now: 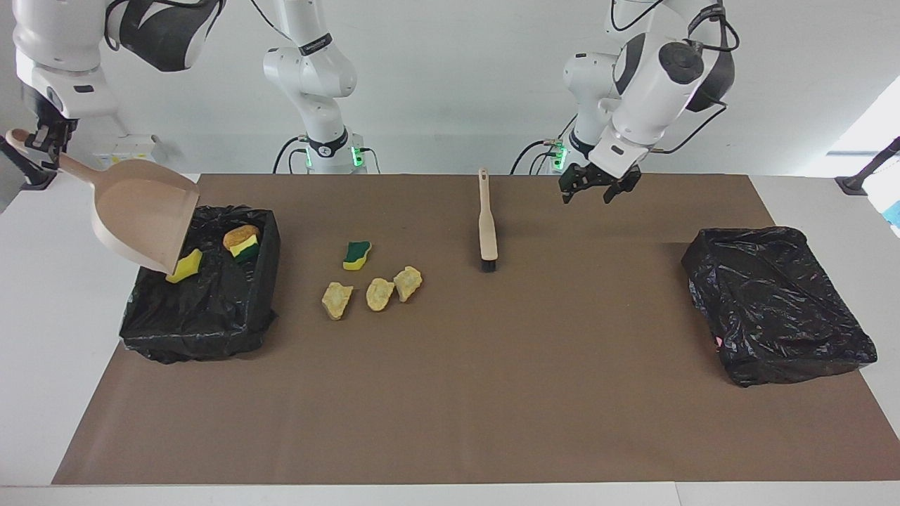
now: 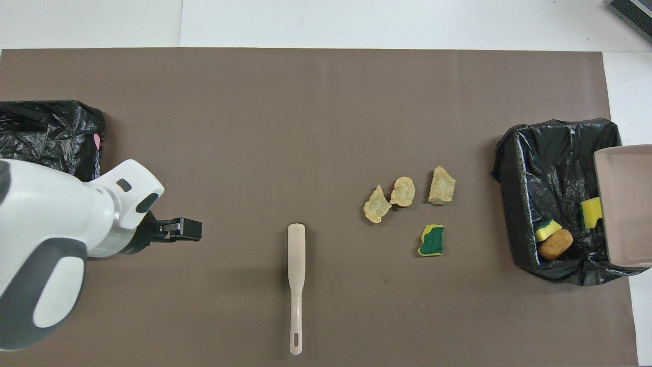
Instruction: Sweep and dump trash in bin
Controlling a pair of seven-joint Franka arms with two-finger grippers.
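My right gripper (image 1: pixel 42 144) is shut on the handle of the beige dustpan (image 1: pixel 140 221), which hangs steeply tilted over the black-lined bin (image 1: pixel 200 309) at the right arm's end. In that bin lie a yellow sponge piece (image 1: pixel 184 266), an orange-brown lump (image 1: pixel 241 235) and a green-and-yellow scrap (image 2: pixel 546 230). On the mat beside the bin lie a green-and-yellow sponge (image 1: pixel 357 254) and three tan foam lumps (image 1: pixel 380 294). The brush (image 1: pixel 486 225) lies flat on the mat, free. My left gripper (image 1: pixel 596 191) hangs open and empty over the mat, between the brush and the other bin.
A second black-lined bin (image 1: pixel 777 302) stands at the left arm's end of the table. The brown mat (image 1: pixel 492 393) covers most of the white table. The left arm's wrist (image 2: pixel 56 224) overlaps that second bin in the overhead view.
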